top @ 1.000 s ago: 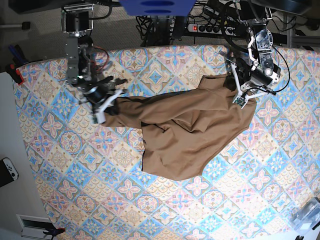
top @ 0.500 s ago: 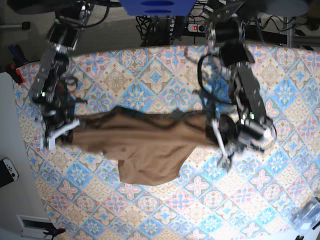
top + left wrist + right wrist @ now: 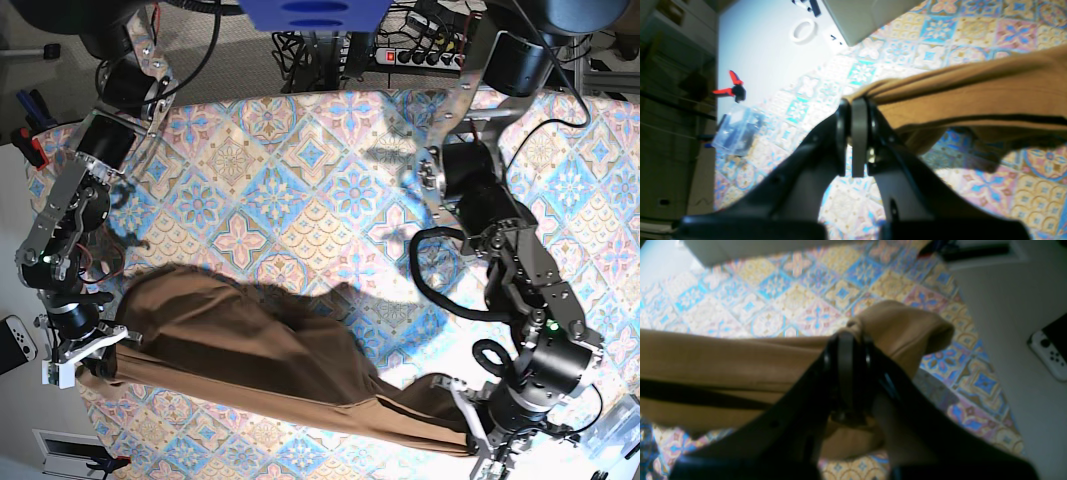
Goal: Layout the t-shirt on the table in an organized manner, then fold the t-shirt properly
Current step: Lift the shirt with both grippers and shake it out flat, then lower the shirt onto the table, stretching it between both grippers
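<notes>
The tan-brown t-shirt (image 3: 270, 362) is stretched in a long band near the front of the patterned table (image 3: 300, 190), partly lifted off it. My right gripper (image 3: 93, 350), at the left of the base view, is shut on one bunched end of the shirt (image 3: 903, 326); its jaws (image 3: 846, 340) pinch the cloth. At the lower right of the base view, my left gripper (image 3: 468, 425) is shut on the other end, its jaws (image 3: 856, 104) clamped on a folded edge of the shirt (image 3: 973, 96). No neckline or label shows.
A white game controller (image 3: 16, 340) lies off the table's left edge, also in the right wrist view (image 3: 1047, 353). A clear plastic box (image 3: 615, 425) sits at the front right corner. Red-handled pliers (image 3: 731, 88) and a tape ring (image 3: 803, 30) lie on the white surface beside it.
Both arms have swung from the back of the table toward its front edge, dragging the shirt with them. The crumpled shirt is now pulled out into a long band between the grippers.
</notes>
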Available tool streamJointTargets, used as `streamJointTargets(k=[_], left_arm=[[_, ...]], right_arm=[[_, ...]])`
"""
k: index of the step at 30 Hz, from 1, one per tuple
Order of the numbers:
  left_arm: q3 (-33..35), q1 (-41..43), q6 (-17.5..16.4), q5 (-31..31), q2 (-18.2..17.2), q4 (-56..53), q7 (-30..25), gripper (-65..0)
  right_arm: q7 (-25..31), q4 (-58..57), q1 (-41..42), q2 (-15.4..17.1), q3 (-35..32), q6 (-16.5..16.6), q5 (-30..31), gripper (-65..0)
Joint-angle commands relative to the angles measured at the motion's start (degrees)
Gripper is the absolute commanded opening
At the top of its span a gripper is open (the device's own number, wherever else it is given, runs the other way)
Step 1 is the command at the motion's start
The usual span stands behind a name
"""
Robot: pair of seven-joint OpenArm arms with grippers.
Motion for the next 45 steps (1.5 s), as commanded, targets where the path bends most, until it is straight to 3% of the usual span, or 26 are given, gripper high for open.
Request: streamJointTargets(k=[1,7,12,19,24,38,45], left_arm=[[0.1,-1.8,0.0,0.5,-0.9,0.7,-0.6,-65.0],[8.1,7.8,-0.3,0.2,-7.4,3.2,-0.6,-65.0],[10.7,23.6,-0.4,0.2,-9.2,10.4,-0.6,-65.0],[10.5,41.5,-0.4,0.5,-11.1,10.6,-0.6,-65.0],[10.5,52.4,-0.4,0.5,-13.1,10.6,-0.6,-65.0],[10.4,60.1,-0.4,0.6,-13.8,10.6,-0.6,-65.0],[10.4,60.0,-0.4,0.6,-13.8,10.6,-0.6,-65.0]], right_arm=[[1.0,1.1,1.1,0.9,0.3,-0.3,-0.4,-65.0],[0.6,7.4,0.7,0.8,0.3,-0.3,-0.1,-65.0],[1.8,8.5,-10.9,0.4,0.3,-0.3,-0.1,-65.0],[8.5,8.1,-23.6,-4.4,0.0,-0.3,0.0,-65.0],[9.4,8.1,-29.1,-7.1,0.3,-0.3,0.0,-65.0],[8.9,8.2,-35.6,-7.2,0.3,-0.3,-0.1,-65.0],[9.4,10.1,-39.1,-7.1,0.4,-0.3,-0.1,-47.8]])
